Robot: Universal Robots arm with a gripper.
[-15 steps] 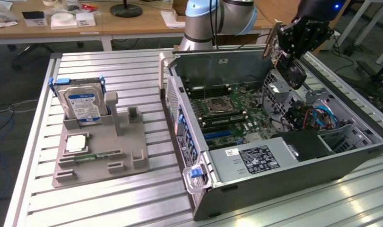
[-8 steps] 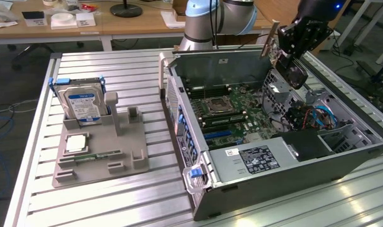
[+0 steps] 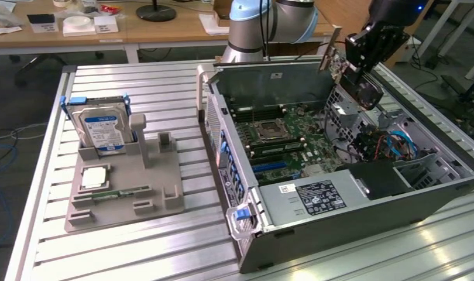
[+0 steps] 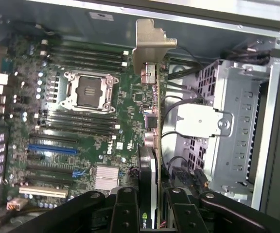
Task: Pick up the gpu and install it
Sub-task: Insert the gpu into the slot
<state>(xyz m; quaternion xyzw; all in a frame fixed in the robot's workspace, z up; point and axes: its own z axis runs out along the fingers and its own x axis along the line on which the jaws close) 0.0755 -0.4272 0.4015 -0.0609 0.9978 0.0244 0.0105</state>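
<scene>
The gripper [image 4: 152,194] is clamped on the gpu [image 4: 155,121], holding it edge-on above the open computer case [image 3: 362,228], at about one o'clock of the case in the exterior view, clear of the motherboard [image 4: 130,97]. My worry: the card hangs beside the drive cage [image 4: 237,121], where loose black cables [image 4: 179,104] loop close, so a descent could snag them. The metal bracket [image 4: 152,43] at the far end could strike the case wall if the card comes in skewed; a skew would also keep the card from seating. The case lies on a ribbed aluminium table [image 3: 143,93]; at nine o'clock a grey fixture [image 3: 155,175] holds a hard drive [image 3: 104,126]. Wooden desks [image 3: 159,32] stand at twelve
</scene>
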